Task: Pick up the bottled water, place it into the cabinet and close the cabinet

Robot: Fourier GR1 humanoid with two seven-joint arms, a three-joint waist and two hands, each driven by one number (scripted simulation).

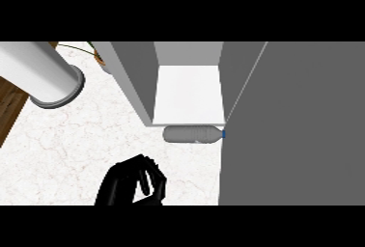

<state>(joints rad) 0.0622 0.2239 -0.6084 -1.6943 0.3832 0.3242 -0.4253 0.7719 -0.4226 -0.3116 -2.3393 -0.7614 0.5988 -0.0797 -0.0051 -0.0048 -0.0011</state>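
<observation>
The water bottle point(191, 134) lies on its side on the marble counter point(78, 140), just in front of the open cabinet's white shelf point(189, 94). Its blue cap point(223, 134) points right, against the edge of the cabinet's grey door point(299, 125), which stands swung open. My left hand point(135, 183) shows at the lower edge, left of and nearer than the bottle, apart from it. Its fingers are relaxed and hold nothing. No right hand shows in the view.
A thick white cylinder point(43, 72) slants across the upper left corner. Brown wood point(10, 111) borders the counter at the left. Thin plant stems point(85, 48) show at the top beside the cabinet's grey side wall point(132, 77).
</observation>
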